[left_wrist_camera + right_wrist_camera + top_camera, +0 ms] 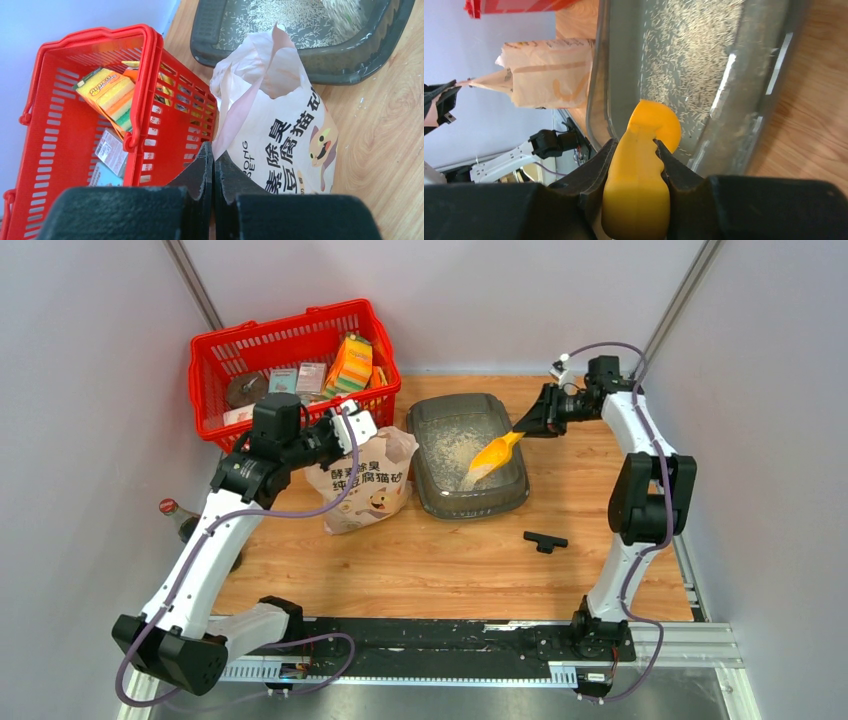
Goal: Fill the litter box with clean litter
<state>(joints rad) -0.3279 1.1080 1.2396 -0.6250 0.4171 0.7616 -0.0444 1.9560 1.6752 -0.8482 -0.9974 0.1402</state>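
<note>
The right gripper [636,160] grips the yellow scoop [497,452], tipped over the litter box [460,508], where clean litter [450,445] lies thinly. The left gripper [213,152] pinches the top edge of the paper bag [280,135] beside it.

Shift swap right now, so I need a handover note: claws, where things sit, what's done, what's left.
Left claw: shut on the top edge of the beige paper bag printed with a cartoon cat.
Right claw: shut on the handle of the yellow plastic scoop, whose bowl is tipped over the shallow dark grey plastic litter box. The bag stands just left of the box.
Done: pale beige litter granules thinly cover part of the box floor.
Left: probably more scoops from the bag, since bare floor still shows.
</note>
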